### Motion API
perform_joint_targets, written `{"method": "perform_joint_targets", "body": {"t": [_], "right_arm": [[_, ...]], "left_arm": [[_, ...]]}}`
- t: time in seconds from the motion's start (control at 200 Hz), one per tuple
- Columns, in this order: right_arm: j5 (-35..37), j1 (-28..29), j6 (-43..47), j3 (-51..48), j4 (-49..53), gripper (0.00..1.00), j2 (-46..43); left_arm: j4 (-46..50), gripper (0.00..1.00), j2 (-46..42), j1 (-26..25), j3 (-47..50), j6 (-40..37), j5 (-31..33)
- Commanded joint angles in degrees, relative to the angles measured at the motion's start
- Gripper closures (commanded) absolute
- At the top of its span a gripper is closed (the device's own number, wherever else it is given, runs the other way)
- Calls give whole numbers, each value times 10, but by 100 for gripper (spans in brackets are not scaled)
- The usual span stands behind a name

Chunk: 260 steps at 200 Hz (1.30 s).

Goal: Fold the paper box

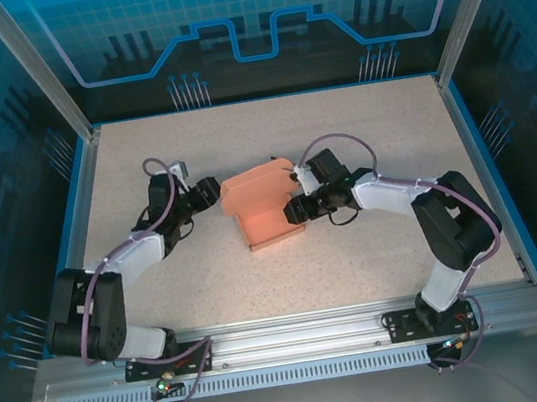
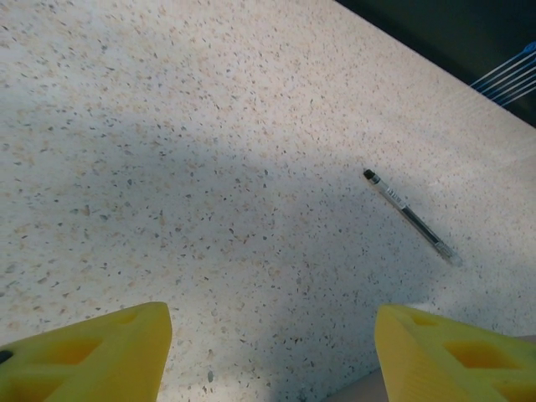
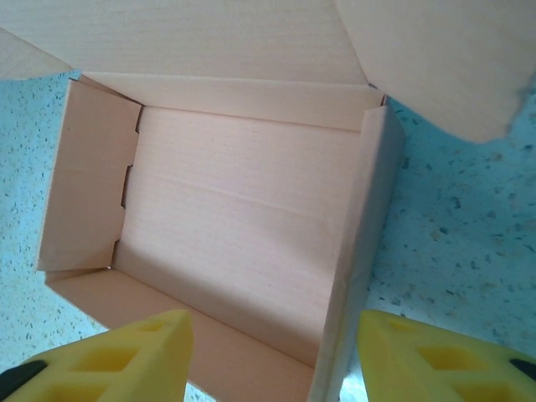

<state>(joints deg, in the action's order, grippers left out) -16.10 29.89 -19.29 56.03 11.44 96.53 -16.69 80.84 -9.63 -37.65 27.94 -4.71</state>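
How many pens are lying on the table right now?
1: a dark pen lies on the table ahead of the left pincer; the paper box could hide others.

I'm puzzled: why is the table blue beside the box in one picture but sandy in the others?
Right wrist view: the table beside the paper box has a blue-green cast, probably a camera colour shift. Left wrist view: sandy, with a broad soft shadow. Top external view: sandy, evenly lit.

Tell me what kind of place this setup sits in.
Most likely a robotics lab or demo cell: a speckled beige tabletop fenced by an aluminium extrusion frame, blue translucent wall panels printed with circuit graphics, and a salmon-pink cardboard box as the workpiece.
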Motion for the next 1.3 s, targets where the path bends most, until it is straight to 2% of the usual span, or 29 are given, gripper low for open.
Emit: {"method": "perform_joint_targets", "body": {"t": [0.0, 0.2, 0.3, 0.36, 0.525, 0.72, 0.876, 1.066, 1.296], "right_arm": [[38, -1, 37, -4, 24, 44, -66], [105, -16, 73, -11, 47, 43, -139], [144, -38, 86, 6, 55, 42, -142], [167, -55, 93, 18, 52, 40, -131], [173, -104, 117, 89, 64, 40, -49], [208, -119, 164, 224, 149, 42, 92], [203, -116, 196, 320, 207, 45, 187], [166, -105, 216, 414, 260, 46, 269], [192, -81, 231, 531, 327, 48, 353]], "left_arm": [[-27, 31, -33, 5, 20, 14, 18], [-12, 27, -85, 11, 38, 23, 19], [24, 24, -121, 17, 36, 18, 19], [37, 18, -144, 22, 40, 17, 21], [57, 7, -194, 31, 51, 24, 22], [62, 8, -213, 34, 54, 34, 10], [63, 9, -207, 37, 51, 34, -2], [63, 9, -198, 38, 49, 27, -7], [62, 10, -194, 37, 49, 18, -9]]}}
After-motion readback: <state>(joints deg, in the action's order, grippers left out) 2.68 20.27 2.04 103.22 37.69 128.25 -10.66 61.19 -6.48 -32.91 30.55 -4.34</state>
